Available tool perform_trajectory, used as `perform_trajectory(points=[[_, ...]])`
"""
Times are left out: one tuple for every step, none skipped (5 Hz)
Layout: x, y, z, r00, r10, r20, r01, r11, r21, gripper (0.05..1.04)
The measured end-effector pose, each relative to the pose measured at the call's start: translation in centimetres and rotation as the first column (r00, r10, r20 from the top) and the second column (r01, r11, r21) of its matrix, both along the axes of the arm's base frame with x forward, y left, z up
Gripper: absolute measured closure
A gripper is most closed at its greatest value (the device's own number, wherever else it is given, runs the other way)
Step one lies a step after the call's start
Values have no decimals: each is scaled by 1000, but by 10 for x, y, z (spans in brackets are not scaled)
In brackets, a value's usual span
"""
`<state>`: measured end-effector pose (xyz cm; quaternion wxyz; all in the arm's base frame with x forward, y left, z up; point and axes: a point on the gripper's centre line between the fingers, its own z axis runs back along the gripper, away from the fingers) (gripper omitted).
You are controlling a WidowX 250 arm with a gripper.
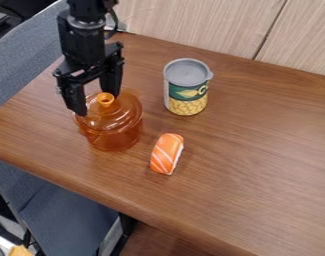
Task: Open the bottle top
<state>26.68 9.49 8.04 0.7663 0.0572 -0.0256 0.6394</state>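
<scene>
- The orange pot (115,135) (presumably the task's "bottle") stands toward the desk's (238,165) left side, its lid (114,114) on and its knob (106,99) upright.
- The gripper (94,103) hangs over the lid, jaws parted, grasping nothing.
- The step seems to be grasping the knob: it should centre over it, lower, squeeze gently, then lift straight up, lest the pot tip.
- Beyond, a can (186,87) wears a green label picturing yellow kernels.
- The toy sushi (167,153) lies nearer.
</scene>
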Motion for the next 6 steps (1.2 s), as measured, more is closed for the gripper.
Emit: perform_trajectory(points=[[4,-5,-2,1000,-17,8,17,1000,-2,140],[4,-6,-3,1000,-18,8,18,1000,1,410],[4,-7,-3,1000,-23,11,23,1000,4,672],[4,-7,-2,1000,-25,16,25,1000,8,690],[5,-7,-1,1000,-24,21,24,1000,2,690],[5,-10,-1,1000,-23,9,23,1000,-19,690]])
